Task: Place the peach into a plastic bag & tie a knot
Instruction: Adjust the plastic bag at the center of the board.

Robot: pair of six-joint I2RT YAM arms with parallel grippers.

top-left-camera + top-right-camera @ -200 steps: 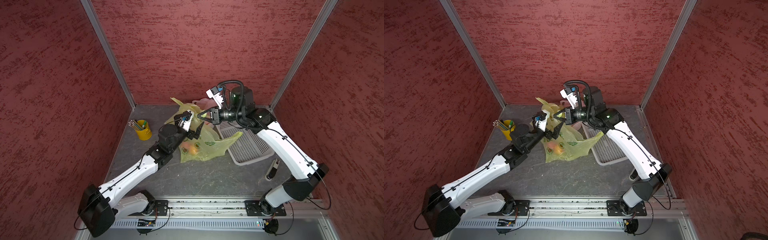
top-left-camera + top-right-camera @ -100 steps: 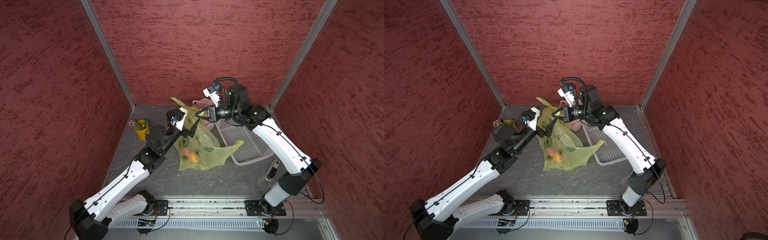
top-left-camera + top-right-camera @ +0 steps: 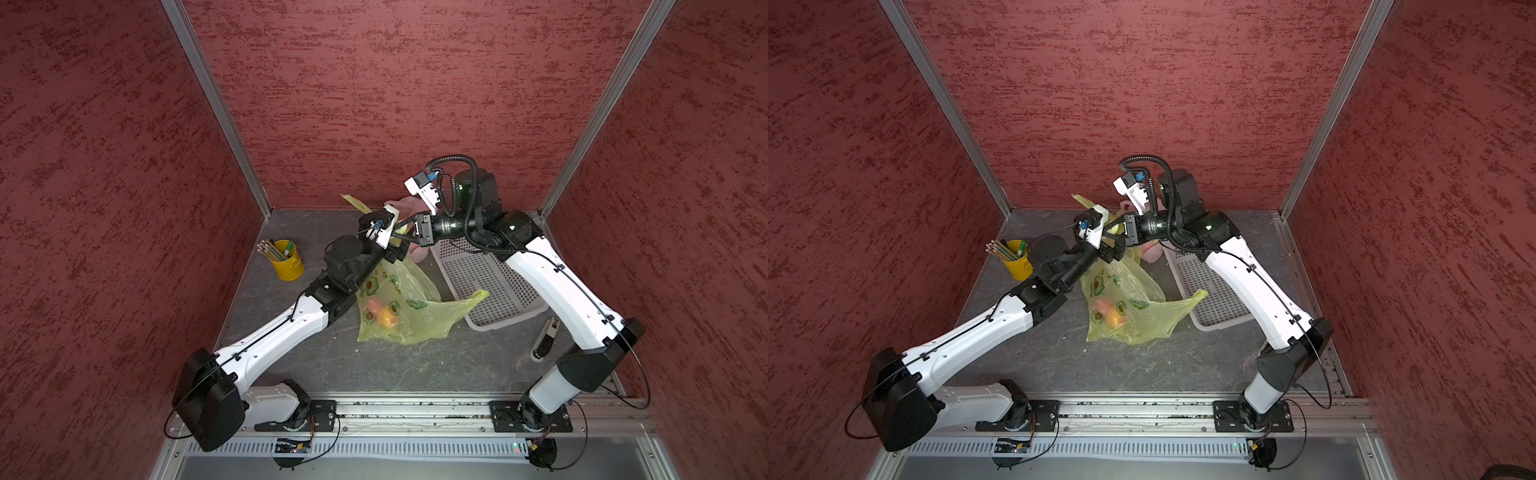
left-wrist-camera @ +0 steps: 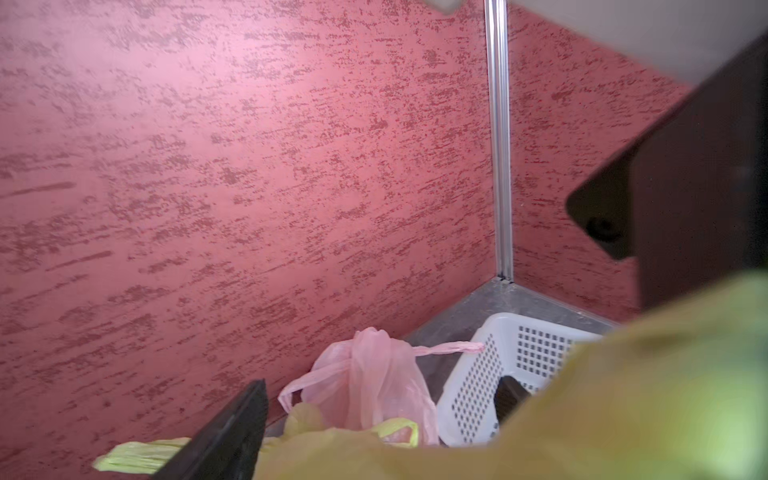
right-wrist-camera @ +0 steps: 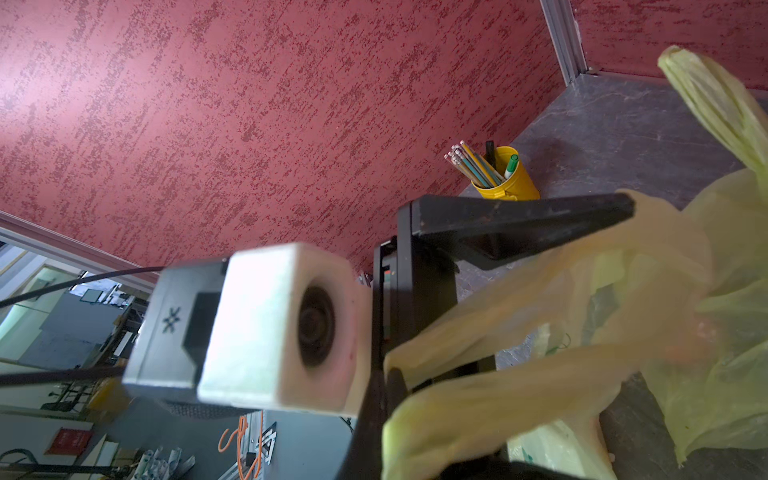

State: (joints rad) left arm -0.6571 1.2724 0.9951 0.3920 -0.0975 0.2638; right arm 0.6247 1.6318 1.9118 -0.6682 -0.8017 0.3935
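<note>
Plastic bag (image 3: 409,299) looked thin, limp, slippery; peach (image 3: 384,318) weighted its bottom. Right pincer (image 3: 405,237) was clamped on a handle, left pincer (image 3: 395,251) wide beside it. Best hold: probably bunched handles.

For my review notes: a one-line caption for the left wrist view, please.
Open left gripper with the yellow bag between its fingers; pink bag and basket beyond.

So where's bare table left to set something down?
Free: the front strip between the bag and the rail, and the back corner behind the pencil cup. Crowded: back middle, where the left tool, right tool, the pink bag and the basket meet.
</note>
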